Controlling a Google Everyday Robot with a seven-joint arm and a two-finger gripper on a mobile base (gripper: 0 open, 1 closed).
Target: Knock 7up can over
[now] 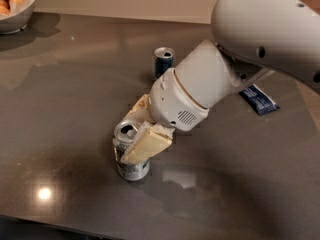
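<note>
The 7up can point(131, 163), short and silver-white with green print, stands upright on the dark grey table point(65, 99) at the lower middle, its pull-tab top showing. My gripper point(141, 126) hangs over the can from the right, with its jaws apart. One cream finger point(148, 146) lies slanted across the can's upper right side and touches it. The other finger point(140, 104) sits just behind the can's top. The white arm point(260, 39) fills the upper right.
A blue-and-silver can point(163, 61) stands behind the gripper. A blue packet point(258, 99) lies flat at the right. A bowl of orange fruit point(14, 6) is at the far left corner. The table's front edge runs along the bottom left.
</note>
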